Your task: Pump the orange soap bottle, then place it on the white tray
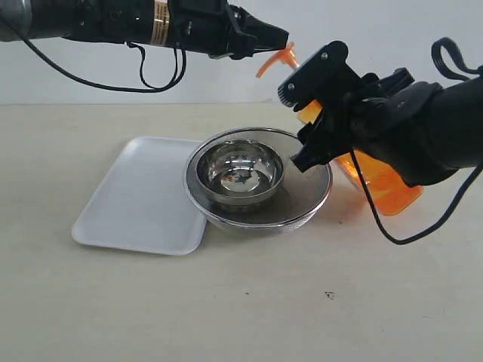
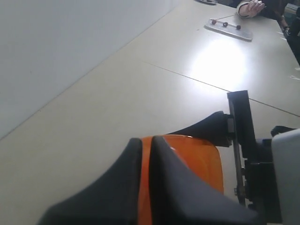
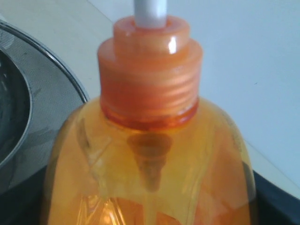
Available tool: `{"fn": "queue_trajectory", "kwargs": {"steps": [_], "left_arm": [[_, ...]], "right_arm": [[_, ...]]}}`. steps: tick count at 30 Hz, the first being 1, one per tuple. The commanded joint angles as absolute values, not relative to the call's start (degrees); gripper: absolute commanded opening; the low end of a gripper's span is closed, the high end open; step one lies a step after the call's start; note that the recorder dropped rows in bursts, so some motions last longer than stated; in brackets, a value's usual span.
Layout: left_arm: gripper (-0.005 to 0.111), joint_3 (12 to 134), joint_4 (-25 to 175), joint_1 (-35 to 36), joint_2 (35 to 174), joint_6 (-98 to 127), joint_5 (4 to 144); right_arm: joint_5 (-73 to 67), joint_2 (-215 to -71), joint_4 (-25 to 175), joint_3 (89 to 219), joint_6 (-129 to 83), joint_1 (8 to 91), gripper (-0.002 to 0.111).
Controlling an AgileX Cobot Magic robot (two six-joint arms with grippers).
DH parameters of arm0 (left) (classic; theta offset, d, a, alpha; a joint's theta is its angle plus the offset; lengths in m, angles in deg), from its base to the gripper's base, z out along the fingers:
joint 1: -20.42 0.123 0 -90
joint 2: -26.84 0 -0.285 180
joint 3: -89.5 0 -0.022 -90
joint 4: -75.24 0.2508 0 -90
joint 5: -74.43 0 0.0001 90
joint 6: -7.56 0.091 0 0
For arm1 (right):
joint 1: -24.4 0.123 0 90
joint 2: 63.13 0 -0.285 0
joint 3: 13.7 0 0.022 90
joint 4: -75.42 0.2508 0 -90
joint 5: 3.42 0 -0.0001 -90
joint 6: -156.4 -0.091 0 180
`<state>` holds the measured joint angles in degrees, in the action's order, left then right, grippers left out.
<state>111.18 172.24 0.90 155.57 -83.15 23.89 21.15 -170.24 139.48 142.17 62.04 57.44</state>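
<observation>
The orange soap bottle [image 1: 385,185], at 3 o'clock from the steel bowl [image 1: 240,173], leans with its long axis toward 11 o'clock. The right gripper [image 1: 299,124] has its jaws clamped on the bottle's body, and the left gripper [image 1: 275,36] has its jaws nearly together, empty, at the top of the pump head [image 1: 278,59]. I think an off-axis push may twist the bottle loose.

The beige desk [image 1: 264,302] carries a white tray [image 1: 128,196] at left. A mesh strainer [image 1: 309,177] touches the tray's right edge, with a steel bowl [image 1: 240,172] inside. A dark speck [image 1: 329,295] lies nearer the front.
</observation>
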Motion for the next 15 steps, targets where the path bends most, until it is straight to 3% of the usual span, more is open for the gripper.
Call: {"fn": "queue_trajectory", "kwargs": {"steps": [1, 15], "left_arm": [[0.005, 110.61, 175.19, 0.18, 156.99, -83.28, 21.72], [0.005, 110.62, 175.19, -0.84, 156.99, -83.28, 21.66]], "right_arm": [[18.19, -170.13, 140.41, 142.31, 60.43, 57.55, 0.000], [18.19, -170.13, 140.41, 142.31, 60.43, 57.55, 0.000]]}}
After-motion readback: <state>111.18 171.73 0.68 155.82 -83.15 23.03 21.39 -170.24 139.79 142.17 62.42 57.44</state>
